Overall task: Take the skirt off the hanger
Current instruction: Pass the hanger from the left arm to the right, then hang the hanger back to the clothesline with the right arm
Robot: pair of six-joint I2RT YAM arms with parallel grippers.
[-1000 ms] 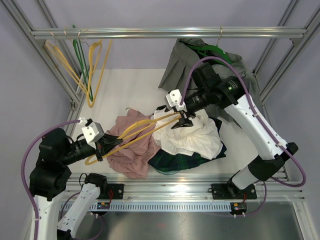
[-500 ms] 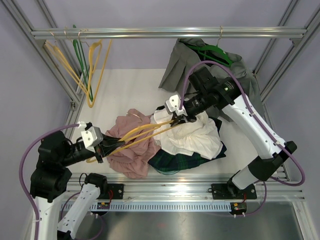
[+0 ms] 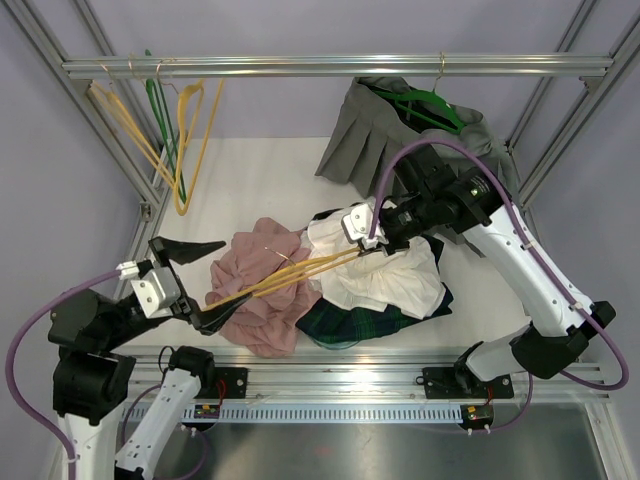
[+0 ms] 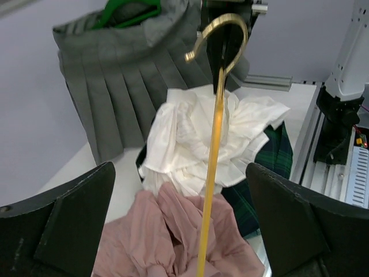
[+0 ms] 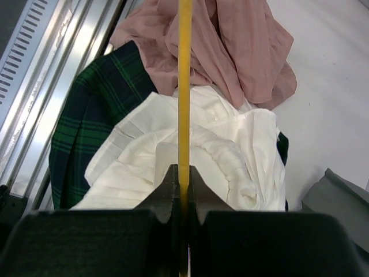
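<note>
Two tools work over a heap of clothes on the white tabletop (image 3: 260,180), and much of the heap is hidden. The pink skirt (image 3: 262,300) lies bunched up, so its waistband cannot be made out. Nor can I tell whether any part of it is caught on the yellow hanger (image 3: 290,270) that slants across it. A white garment (image 3: 395,280) covers most of a dark green plaid skirt (image 3: 340,322), of which only the edges show. The right arm hides part of a grey pleated skirt (image 3: 365,140) hanging on a green hanger (image 3: 425,103) from the rail (image 3: 300,66).

The right tool (image 3: 368,245) is clenched on the yellow hanger at its far end, above the white garment. In the left wrist view the hanger's metal hook (image 4: 225,18) shows just in front of that tool. The left tool (image 3: 200,283) is released, its fingers spread wide. The hanger's near end and the pink skirt lie between and just past them, touching neither. The pink skirt rests on the tabletop near the left tool and apart from the right one.
</note>
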